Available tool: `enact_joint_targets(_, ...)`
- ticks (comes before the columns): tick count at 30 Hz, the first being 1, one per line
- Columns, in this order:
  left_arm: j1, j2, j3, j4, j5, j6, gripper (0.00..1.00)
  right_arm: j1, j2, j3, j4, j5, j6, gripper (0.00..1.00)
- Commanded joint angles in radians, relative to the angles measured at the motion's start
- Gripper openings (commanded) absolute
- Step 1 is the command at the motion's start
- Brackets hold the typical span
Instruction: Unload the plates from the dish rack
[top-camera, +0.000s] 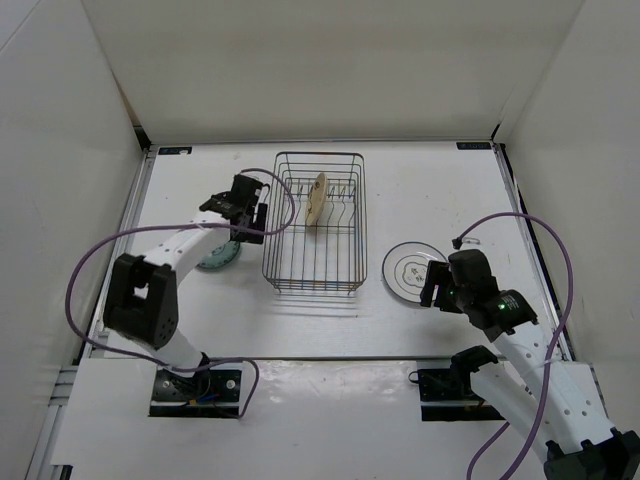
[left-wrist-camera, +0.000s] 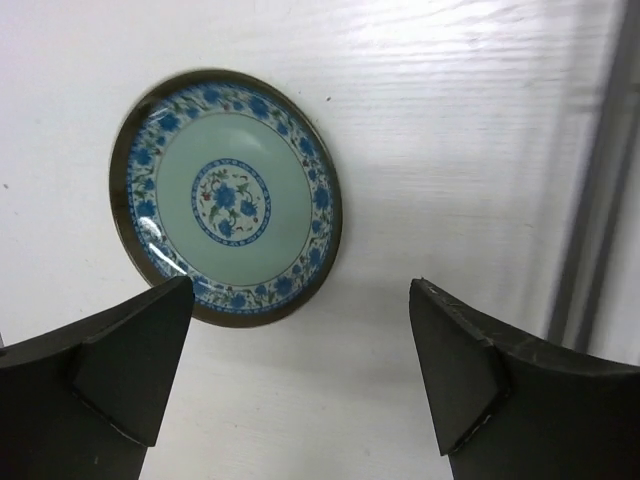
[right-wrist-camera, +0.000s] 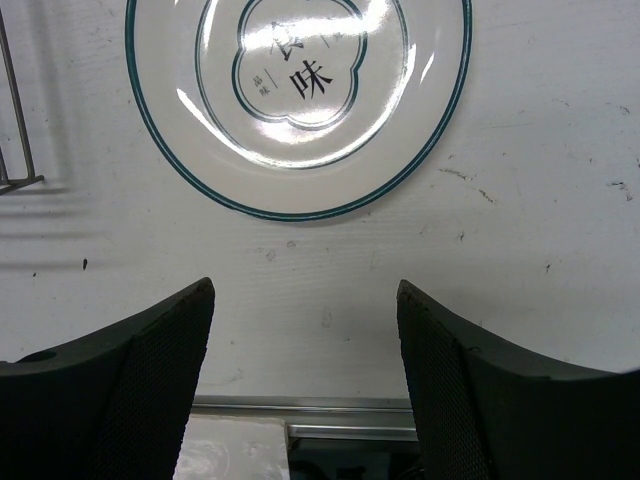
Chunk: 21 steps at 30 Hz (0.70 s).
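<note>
Now | L gripper (left-wrist-camera: 300, 295), R gripper (right-wrist-camera: 305, 290): open, empty | blue plate (left-wrist-camera: 230, 200) under L | cream plate (top-camera: 318, 200) in rack (top-camera: 315, 267)

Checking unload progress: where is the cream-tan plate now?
In the top view, the cream-tan round plate stands on edge inside the dark wire dish rack, near its far end.

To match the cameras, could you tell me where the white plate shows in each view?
Top external: the white plate lies flat right of the dish rack.
Left wrist: not in it.
Right wrist: the plate fills the upper centre.
Shared landmark: the dish rack, its wires at that view's left edge.
</note>
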Motion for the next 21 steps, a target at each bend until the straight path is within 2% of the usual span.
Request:
enact_joint_targets(1, -0.045, -0.171, -0.044, 0.060, -0.012, 0.027, 1.00, 0.004, -0.003, -0.009, 0.018, 0.008, -0.004, 0.76)
enact_joint_targets(2, -0.059, -0.264, -0.091, 0.166, -0.002, 0.043, 1.00, 0.004, -0.002, -0.007, 0.015, 0.010, -0.004, 0.76)
enact_joint_targets(3, -0.066, -0.294, -0.136, 0.202, 0.056, 0.059, 1.00, 0.001, -0.002, -0.009, 0.018, 0.008, -0.004, 0.76)
enact_joint_targets(5, -0.068, -0.389, -0.182, 0.338, 0.234, 0.086, 1.00, 0.001, 0.002, -0.012, 0.021, 0.008, -0.009, 0.76)
enact_joint_targets(8, -0.063, -0.392, -0.125, 0.400, 0.420, 0.063, 1.00, 0.004, 0.013, -0.009, 0.019, 0.013, -0.007, 0.76)
enact_joint_targets(10, -0.065, -0.314, -0.028, 0.379, 0.515, 0.052, 1.00, 0.003, 0.010, -0.007, 0.015, 0.008, -0.006, 0.76)
enact_joint_targets(13, -0.102, -0.202, 0.145, 0.363, 0.584, 0.058, 1.00, 0.001, 0.011, -0.006, 0.013, 0.014, -0.004, 0.76)
enact_joint_targets(16, -0.140, -0.104, 0.224, 0.405, 0.606, 0.084, 1.00, 0.000, 0.004, -0.007, 0.012, 0.013, -0.003, 0.76)
enact_joint_targets(21, -0.180, 0.075, 0.376, 0.350, 0.635, 0.086, 1.00, 0.001, 0.008, -0.001, 0.004, 0.011, -0.001, 0.76)
